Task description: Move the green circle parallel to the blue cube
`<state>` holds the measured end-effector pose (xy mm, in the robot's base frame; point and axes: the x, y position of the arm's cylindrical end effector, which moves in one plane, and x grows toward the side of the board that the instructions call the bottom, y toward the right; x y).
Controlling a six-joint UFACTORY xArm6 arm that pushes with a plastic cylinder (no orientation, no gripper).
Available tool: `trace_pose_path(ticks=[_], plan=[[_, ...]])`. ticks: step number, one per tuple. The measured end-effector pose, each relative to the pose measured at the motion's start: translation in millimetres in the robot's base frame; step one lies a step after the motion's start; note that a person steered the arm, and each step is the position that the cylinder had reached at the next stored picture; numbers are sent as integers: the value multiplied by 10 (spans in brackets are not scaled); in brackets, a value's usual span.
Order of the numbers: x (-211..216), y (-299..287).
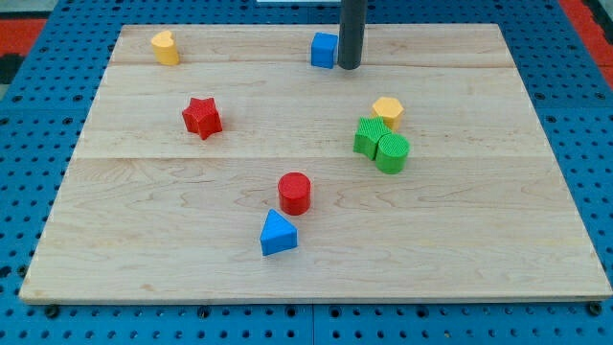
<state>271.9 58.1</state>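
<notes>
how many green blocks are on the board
2: a green circle right of centre, and a green block of unclear shape touching it on its upper left, just below the yellow block. None seem hidden.

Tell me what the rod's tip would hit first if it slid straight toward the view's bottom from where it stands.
Probably the green block just below the yellow one: my tip sits just right of the blue cube. Straight down the view, the green block's left part lies in my path, the red cylinder left of it; depth is uncertain.
</notes>
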Motion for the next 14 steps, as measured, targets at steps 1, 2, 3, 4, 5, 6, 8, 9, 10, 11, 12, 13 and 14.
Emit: trace_pose_path(ticks=[1,2,3,4,5,6,8,9,10,11,12,13,14], plan=[[-186,-182],[-326,-140],[-216,475],[-216,929],[-216,1428],[-216,1670],[140,2002],[782,1853],[1262,1683],[1804,1449],[2437,1055],[2289,-89],[1984,89]])
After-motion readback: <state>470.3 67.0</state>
